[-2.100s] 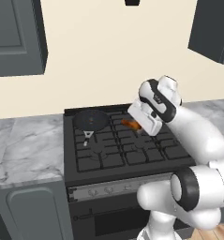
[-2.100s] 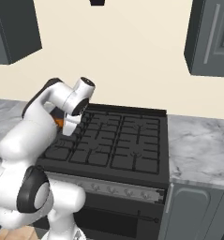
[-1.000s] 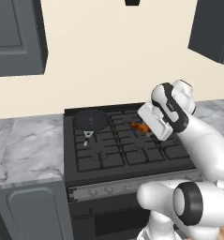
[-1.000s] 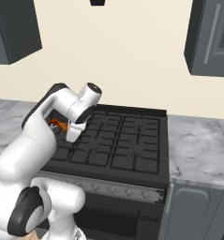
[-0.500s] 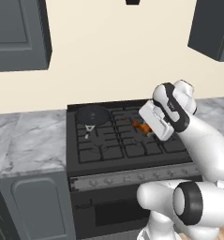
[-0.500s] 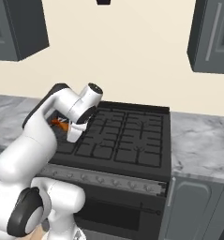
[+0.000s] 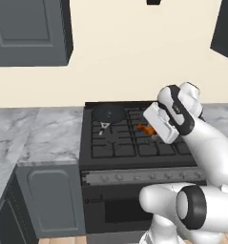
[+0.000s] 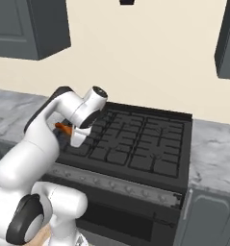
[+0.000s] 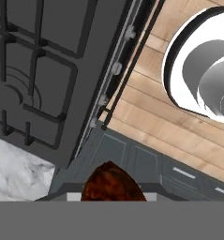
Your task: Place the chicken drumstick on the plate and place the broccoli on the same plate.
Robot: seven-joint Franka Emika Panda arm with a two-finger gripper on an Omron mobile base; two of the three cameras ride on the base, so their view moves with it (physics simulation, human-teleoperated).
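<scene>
Held above the black gas stove point(image 7: 134, 138), the robot's two-finger end effector point(image 7: 151, 129) carries the small orange-brown chicken drumstick point(image 7: 145, 128), which pokes out just beside the white hand on its left. I judge it is lifted this way to clear the grates while being carried toward a plate. A black frying pan point(image 7: 109, 113) sits on the rear left burner, apart from the hand. Grey marbled bench point(image 7: 36, 136) runs to the stove's left.

From the right base camera, the end effector point(image 8: 68, 132) hangs over the stove's near left corner, the drumstick point(image 8: 64, 128) showing as an orange sliver between the hand and the forearm. Whether the fingers are spread or pinched cannot be told from here.

Looking along the hand, the drumstick point(image 9: 112, 183) fills the bottom centre, right at the fingertips, so it seems pinched there; below lie the stove grates point(image 9: 36, 75), the knob row and the wooden floor point(image 9: 151, 112).
</scene>
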